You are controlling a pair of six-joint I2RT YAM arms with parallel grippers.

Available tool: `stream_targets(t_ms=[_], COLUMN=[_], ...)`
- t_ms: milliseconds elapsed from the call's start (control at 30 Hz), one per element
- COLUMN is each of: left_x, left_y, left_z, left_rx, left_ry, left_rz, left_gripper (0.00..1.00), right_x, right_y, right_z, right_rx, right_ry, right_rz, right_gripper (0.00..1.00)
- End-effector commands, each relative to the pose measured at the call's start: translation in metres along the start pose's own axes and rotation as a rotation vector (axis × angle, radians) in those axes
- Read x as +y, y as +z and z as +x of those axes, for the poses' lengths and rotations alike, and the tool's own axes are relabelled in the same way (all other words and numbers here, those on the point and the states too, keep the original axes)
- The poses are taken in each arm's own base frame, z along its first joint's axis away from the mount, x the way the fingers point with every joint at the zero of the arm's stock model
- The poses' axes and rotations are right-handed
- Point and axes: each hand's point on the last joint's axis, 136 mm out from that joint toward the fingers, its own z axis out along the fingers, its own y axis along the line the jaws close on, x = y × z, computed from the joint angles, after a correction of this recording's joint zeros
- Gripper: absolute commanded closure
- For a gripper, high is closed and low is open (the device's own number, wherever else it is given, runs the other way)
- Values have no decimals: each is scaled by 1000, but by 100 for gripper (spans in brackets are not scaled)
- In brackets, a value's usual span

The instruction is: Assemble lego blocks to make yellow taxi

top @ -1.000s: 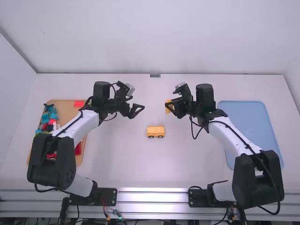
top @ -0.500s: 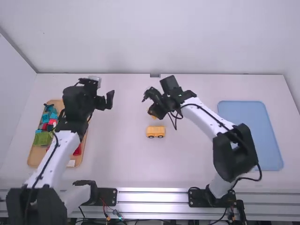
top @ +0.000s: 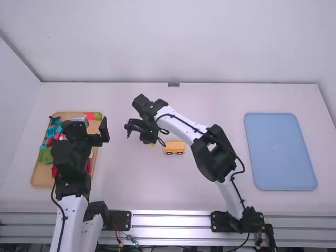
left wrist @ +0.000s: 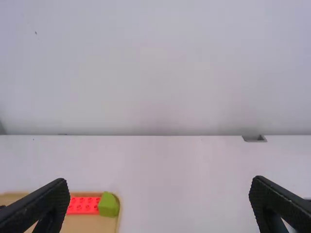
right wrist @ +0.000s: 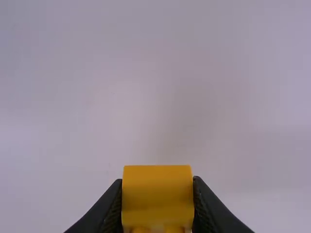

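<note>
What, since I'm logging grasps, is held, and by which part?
A yellow lego block, by two opposite sides, in the right gripper; the left gripper is empty.

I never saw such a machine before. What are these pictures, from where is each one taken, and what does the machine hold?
Two robot arms stand at a white table. The high view looks down from above and behind them. Each wrist view comes from a camera on one arm, with its own fingers at the bottom edge.

The right arm's fingers hold a yellow block. The left arm's fingers are open and hold nothing.

Near the middle lies a yellow piece with wheels; left, a tan tray with coloured blocks; right, a blue tray.
</note>
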Motion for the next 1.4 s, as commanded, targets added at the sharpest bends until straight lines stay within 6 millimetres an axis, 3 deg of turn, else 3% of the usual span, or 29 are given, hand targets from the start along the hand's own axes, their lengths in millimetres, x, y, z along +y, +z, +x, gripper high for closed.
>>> stream_targets(t_ms=[0,100,200,400,467,533,700,733,767,867,1000,1100,1167,1233,1367], left_x=[0,0,1,2,3,3,5,4,4,4,4,-2,-19,-48,-61], left_y=[-4,-5,-2,7,11,14,19,20,20,21,21,20,19,15,28], left_z=[0,2,5,14,17,20,24,24,24,24,23,24,19,15,24], left_rx=[-11,-7,4,31,41,47,57,56,55,54,48,56,31,-13,8], left_ry=[-7,-8,-4,-10,-13,-14,-19,-19,-19,-18,-12,-41,39,165,193], left_rz=[-8,-8,-8,-6,-3,-3,-3,0,0,0,-1,33,134,320,449], left_gripper=[1,1,1,1,1,1,1,1,1,1,1,1,1,1,1], right_x=[-8,-2,-2,0,-4,-7,-12,-13,-13,-13,-12,-19,-24,-26,-28], right_y=[13,35,45,48,48,48,46,46,46,46,42,26,8,-22,-65], right_z=[1,8,12,10,8,9,14,14,14,13,5,-5,-9,-10,-3], right_rx=[77,170,211,217,202,200,200,199,199,196,167,117,76,25,-72], right_ry=[-42,-78,-86,-94,-77,-72,-54,-53,-53,-53,-54,-36,-17,13,59], right_rz=[53,63,86,96,108,108,106,108,108,108,95,87,77,51,2], right_gripper=[96,96,97,96,85,84,63,46,44,0,1,1,1,2,1])
